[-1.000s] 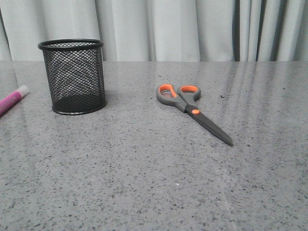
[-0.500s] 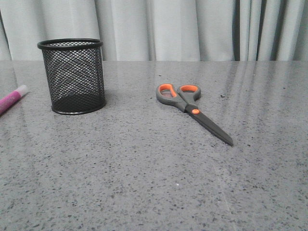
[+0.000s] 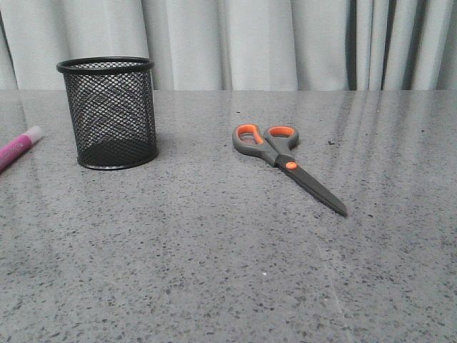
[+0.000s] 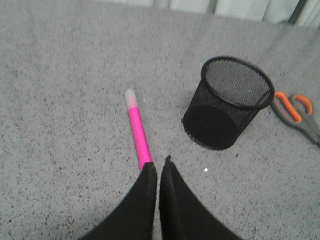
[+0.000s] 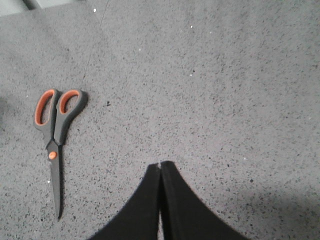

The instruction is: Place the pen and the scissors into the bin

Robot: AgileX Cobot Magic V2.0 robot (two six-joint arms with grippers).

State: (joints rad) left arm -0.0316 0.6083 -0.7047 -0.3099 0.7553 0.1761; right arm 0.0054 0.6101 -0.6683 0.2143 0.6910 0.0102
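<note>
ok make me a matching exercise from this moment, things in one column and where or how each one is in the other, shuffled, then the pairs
Things:
1. pen
2. scissors
3. bin
4. left gripper

Place or state:
A. standing upright, nothing inside it
B. lying flat at the table's left edge in the front view, cap pointing away from the robot
C. fingers together, holding nothing
D. lying flat to the right of the mesh cup, blades closed, tip pointing toward the robot

Pairs: 1-B, 2-D, 3-A, 4-C
</note>
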